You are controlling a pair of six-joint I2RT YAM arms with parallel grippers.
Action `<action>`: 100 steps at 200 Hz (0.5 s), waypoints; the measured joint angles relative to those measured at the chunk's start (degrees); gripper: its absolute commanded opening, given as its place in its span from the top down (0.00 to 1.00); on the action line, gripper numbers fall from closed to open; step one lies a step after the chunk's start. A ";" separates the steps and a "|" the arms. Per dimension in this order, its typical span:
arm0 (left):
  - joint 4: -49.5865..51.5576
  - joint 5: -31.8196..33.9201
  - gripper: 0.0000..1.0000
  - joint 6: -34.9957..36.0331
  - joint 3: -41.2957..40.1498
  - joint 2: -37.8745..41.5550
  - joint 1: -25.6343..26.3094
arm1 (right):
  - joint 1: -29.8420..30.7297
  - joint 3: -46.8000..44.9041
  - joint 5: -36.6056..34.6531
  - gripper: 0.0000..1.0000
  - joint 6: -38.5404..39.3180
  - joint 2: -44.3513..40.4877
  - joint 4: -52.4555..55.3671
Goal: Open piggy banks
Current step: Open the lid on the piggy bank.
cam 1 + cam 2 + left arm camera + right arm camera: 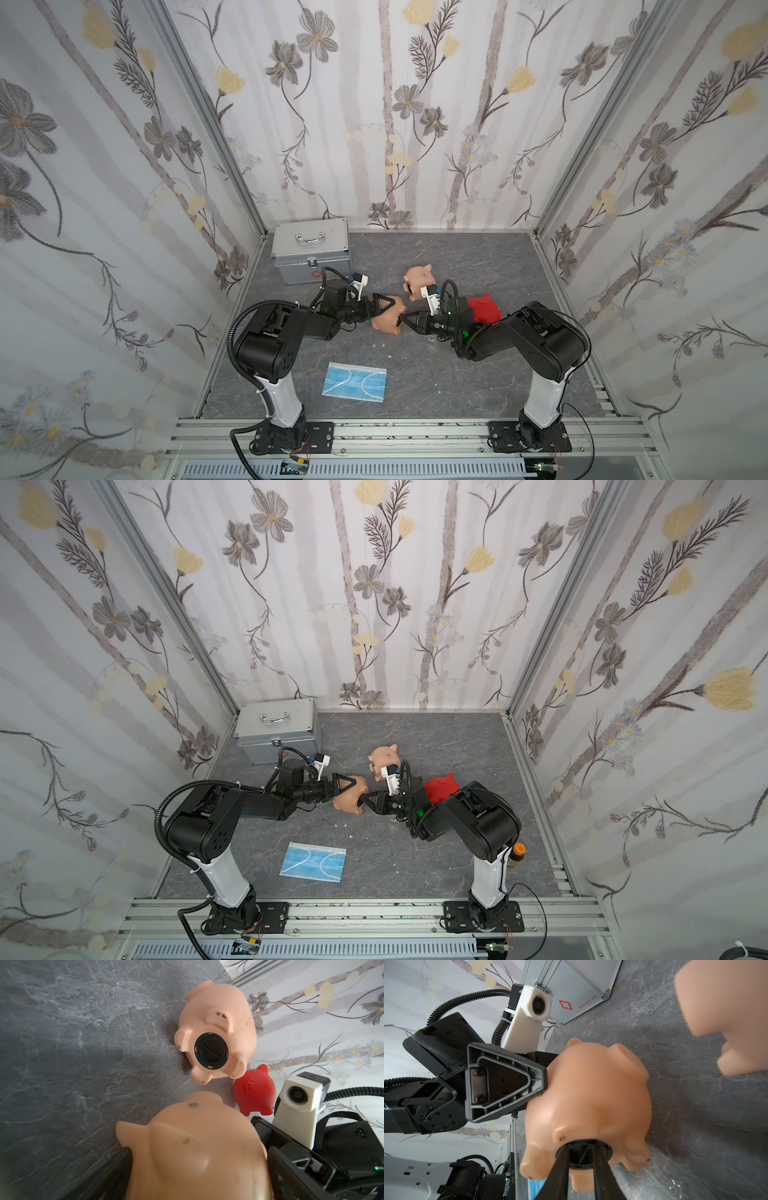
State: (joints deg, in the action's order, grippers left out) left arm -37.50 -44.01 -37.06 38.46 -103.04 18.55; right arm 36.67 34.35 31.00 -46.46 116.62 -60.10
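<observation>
1. Near the centre of both top views, just below mid-frame, the left gripper (384, 311) clasps the held pig (386, 323), jaws spread wide around its peach body. The right gripper (402, 320) meets the same pig from the right of the frame. A second peach pig (417, 277) lies just above them, and a red pig (484, 309) sits to the right, partly behind the right arm. A metal case (309, 249) stands at the upper left of the table (478, 257). A face mask (355, 381) lies lower down, well apart.
2. Left wrist view: the held pig (197, 1147) fills the lower centre, blurred by nearness. The second peach pig (218, 1022) lies on its side at upper centre, black plug seated, with the red pig (254, 1093) just beside it. With neighbours this near, a jerk of the held pig would likely knock them.
3. Right wrist view: the belly plug (581, 1159) of the held pig (591, 1095) faces the lens at lower centre, still in place. The right gripper's narrow-set fingertips (563, 1155) reach into its recess on either side of the central bar; whether they already pinch it cannot be told. A left finger (504, 1084) presses the flank. A shallow hold would probably slip off the bar, and a loose clasp on the smooth body would let the pig turn with the plug.
</observation>
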 measured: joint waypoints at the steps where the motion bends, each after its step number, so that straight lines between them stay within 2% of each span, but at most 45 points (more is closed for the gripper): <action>1: 0.00 0.00 0.00 0.00 0.00 0.00 0.00 | 0.00 0.00 0.02 0.78 0.00 0.04 0.00; 100: -0.92 0.44 0.00 -0.04 0.04 -0.33 0.11 | 0.46 1.55 1.18 0.80 -2.60 2.10 0.28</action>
State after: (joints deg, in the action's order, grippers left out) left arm -38.41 -43.57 -37.10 38.50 -103.37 18.65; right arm 37.12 35.90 32.18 -49.06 118.72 -59.81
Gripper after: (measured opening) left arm 0.998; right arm 0.206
